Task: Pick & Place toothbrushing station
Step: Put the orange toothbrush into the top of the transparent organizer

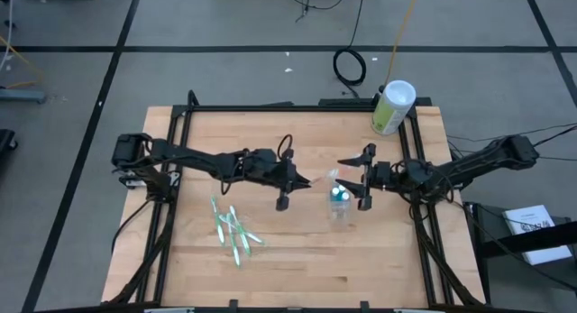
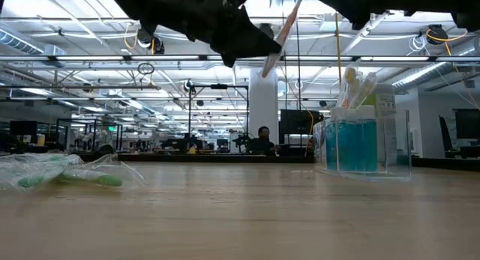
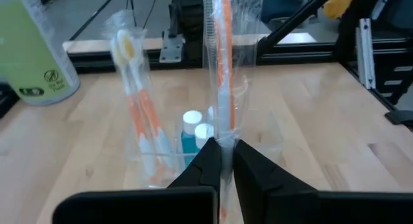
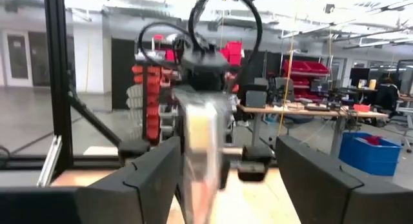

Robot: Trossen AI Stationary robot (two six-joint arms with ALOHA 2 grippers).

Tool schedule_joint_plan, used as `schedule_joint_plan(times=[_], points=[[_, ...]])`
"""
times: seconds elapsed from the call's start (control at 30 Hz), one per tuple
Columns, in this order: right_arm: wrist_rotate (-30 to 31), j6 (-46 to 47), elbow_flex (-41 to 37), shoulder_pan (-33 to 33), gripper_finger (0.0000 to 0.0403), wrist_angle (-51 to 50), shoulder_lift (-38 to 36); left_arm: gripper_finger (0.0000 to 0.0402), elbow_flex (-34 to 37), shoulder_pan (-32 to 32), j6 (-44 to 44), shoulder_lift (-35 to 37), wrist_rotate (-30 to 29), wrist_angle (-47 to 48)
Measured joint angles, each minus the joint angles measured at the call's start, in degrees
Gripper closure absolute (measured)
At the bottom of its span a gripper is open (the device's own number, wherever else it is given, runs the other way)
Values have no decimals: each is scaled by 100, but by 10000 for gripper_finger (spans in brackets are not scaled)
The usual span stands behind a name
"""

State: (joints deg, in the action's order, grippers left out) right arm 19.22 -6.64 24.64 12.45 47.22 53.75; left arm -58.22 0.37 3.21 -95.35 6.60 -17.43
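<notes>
The clear plastic cup [image 1: 339, 207] stands on the table right of centre and also shows in the low view [image 2: 367, 140]. It holds teal tubes with white caps [image 3: 192, 124] and two wrapped orange toothbrushes [image 3: 132, 88]. My left gripper [image 1: 305, 181] is just left of the cup, above the table, shut on another wrapped orange toothbrush [image 3: 222, 69]. My right gripper [image 1: 366, 179] is open just right of the cup, above the table, and empty. Several wrapped green toothbrushes [image 1: 234, 230] lie flat on the table at the near left. My left gripper pinches the wrapped orange toothbrush between its two fingers, on the wrapped handle [image 3: 224, 143]. The rest of the brush sticks out past the fingertips toward the cup. In the low view the toothbrush [image 2: 281, 35] is steeply tilted and lifted clear of the table.
A pale-green canister with a white lid [image 1: 392, 106] stands at the table's far right corner. The black frame rails [image 1: 424, 223] run along the table's edges. Bare wood [image 1: 297, 259] lies between the toothbrush pile and the cup, toward the near edge.
</notes>
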Motion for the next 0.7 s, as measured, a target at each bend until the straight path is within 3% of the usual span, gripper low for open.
schedule_joint_plan(times=[0.17, 0.37, 0.7], points=[[-7, -6, 0, 0, 147, 326, 248, 396, 0, -12, -14, -5, -1, 18], [-42, -24, 0, -11, 143, 702, 505, 380, 0, -3, -34, -5, -50, 60], [-149, -9, 0, -9, 124, 829, 575, 387, 0, -5, -55, -2, -60, 90]])
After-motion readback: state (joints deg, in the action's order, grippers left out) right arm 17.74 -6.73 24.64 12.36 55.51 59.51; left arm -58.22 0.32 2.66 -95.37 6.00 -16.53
